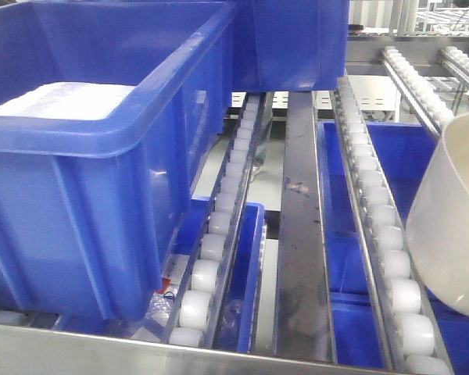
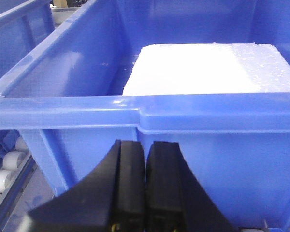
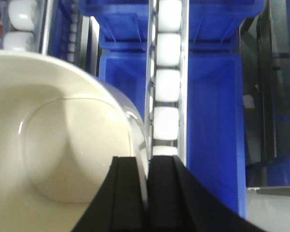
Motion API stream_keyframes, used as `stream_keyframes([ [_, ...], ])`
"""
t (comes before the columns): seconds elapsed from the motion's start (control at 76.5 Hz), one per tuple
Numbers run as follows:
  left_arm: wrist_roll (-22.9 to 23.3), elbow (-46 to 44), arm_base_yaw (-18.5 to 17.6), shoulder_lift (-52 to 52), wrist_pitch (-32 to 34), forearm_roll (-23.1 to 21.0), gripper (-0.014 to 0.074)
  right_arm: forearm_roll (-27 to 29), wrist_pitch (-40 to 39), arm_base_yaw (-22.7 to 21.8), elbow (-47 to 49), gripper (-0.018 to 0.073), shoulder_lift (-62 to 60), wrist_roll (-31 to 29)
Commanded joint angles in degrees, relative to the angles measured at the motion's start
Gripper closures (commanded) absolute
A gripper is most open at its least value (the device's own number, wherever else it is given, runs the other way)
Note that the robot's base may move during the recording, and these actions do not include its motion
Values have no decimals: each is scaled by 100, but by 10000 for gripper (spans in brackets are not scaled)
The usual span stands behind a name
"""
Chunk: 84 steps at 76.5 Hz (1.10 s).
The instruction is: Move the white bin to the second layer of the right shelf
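Beside roller rail (image 1: pixel 379 226), right gripper (image 3: pixel 146 181) pinching white bin (image 3: pixel 58 145) wall

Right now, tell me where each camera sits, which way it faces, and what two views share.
Exterior front-facing: low at the shelf's front edge, looking along the roller rails and steel strip; no robot body shows.
Left wrist: behind the left gripper, jaws shut, facing the blue crate holding a white block.
Right wrist: above the right gripper, looking down on the white bin whose rim it pinches.
Shared: front and left wrist both show that blue crate; front and right wrist both show the white bin.
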State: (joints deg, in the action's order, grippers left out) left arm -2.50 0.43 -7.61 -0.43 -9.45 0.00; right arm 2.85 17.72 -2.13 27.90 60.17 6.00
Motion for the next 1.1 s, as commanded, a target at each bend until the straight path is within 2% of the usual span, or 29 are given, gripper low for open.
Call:
stream_keyframes([
  [0.0, 30, 211, -18, -79, 502, 0, 512, 23, -440, -30, 160, 333, -53, 20],
  [0.105, 30, 211, -18, -79, 502, 0, 512, 23, -512, -30, 160, 293, -59, 20],
  [0.274, 30, 211, -18, -79, 502, 0, 512, 27, -511, -30, 171, 291, -259, 20],
  [0.575, 30, 211, -18, -79, 502, 0, 512, 16, -481, -30, 171, 279, -1484, 15],
  [0.784, 30, 211, -18, -79, 502, 0, 512, -285, -458, -30, 64, 283, -2256, 15],
  [0.876, 30, 211, -18, -79, 502, 0, 512, -285, -521, -30, -167, 359, -2550, -173],
  [0.98, 30, 211, -18, -79, 502, 0, 512, -3, -721, -30, -496, 542, -2893, -761],
  [1.085, 30, 211, -18, -79, 502, 0, 512, 286, -982, -30, -735, 535, -3258, -1249],
])
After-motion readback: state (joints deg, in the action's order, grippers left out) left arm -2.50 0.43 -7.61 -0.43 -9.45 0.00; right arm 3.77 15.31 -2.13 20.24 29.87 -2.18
